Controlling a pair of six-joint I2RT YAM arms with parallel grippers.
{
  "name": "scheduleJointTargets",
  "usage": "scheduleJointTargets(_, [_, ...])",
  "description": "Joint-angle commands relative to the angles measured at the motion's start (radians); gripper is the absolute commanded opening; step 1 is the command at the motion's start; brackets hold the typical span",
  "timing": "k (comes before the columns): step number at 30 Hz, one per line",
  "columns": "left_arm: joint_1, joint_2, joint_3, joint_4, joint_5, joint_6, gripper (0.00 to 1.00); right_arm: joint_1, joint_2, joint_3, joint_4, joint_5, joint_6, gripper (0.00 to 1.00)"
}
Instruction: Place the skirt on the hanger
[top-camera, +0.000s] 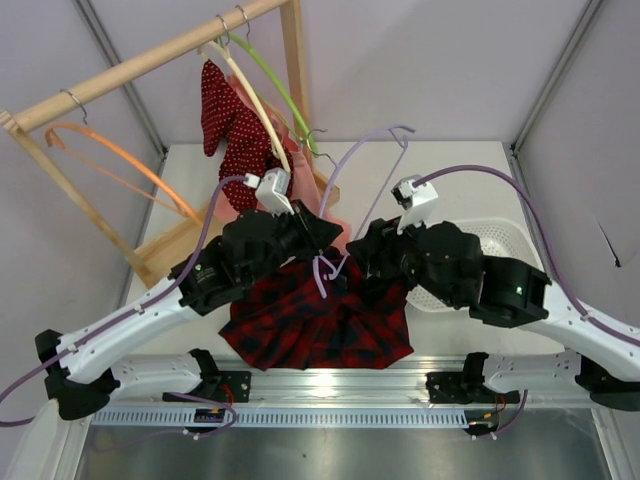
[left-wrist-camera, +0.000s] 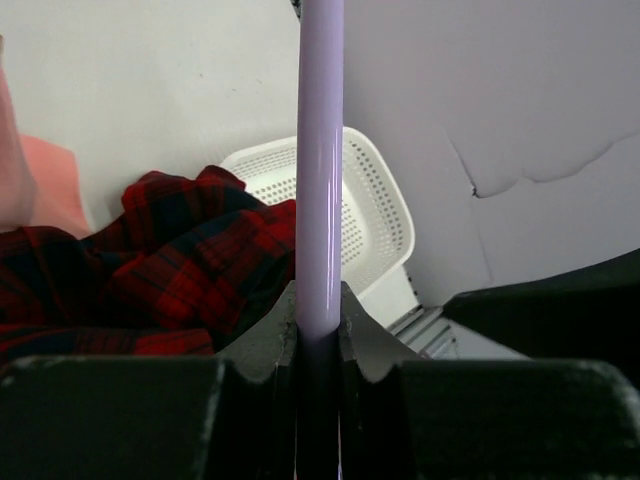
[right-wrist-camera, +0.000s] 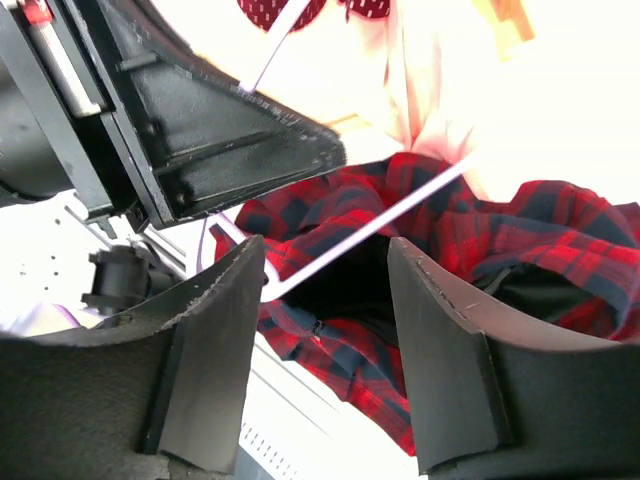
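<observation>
The left gripper (left-wrist-camera: 320, 325) is pinched tight on the hanger (left-wrist-camera: 320, 150) — a thin, glossy, pale lavender rod that runs straight up between its two fingers. The right gripper (right-wrist-camera: 325, 265) stands spread, its dark fingers well apart and closed on nothing. Beyond the gap between them show a slim lavender arm of the hanger and folds of the skirt (top-camera: 315, 325). The skirt is red and dark navy tartan — rumpled, fanned out wide at the middle of the table's (top-camera: 455, 165) near edge, under both wrists. A white perforated basket (left-wrist-camera: 380, 210) sits toward the table's right edge, near the skirt.
</observation>
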Motion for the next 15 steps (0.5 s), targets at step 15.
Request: scheduleJointTargets(15, [-0.006,0.044,0.426,-0.48,-0.023,0.559,0.0,-0.073,-0.13,-0.069,-0.06,0.109,0.049,0.68])
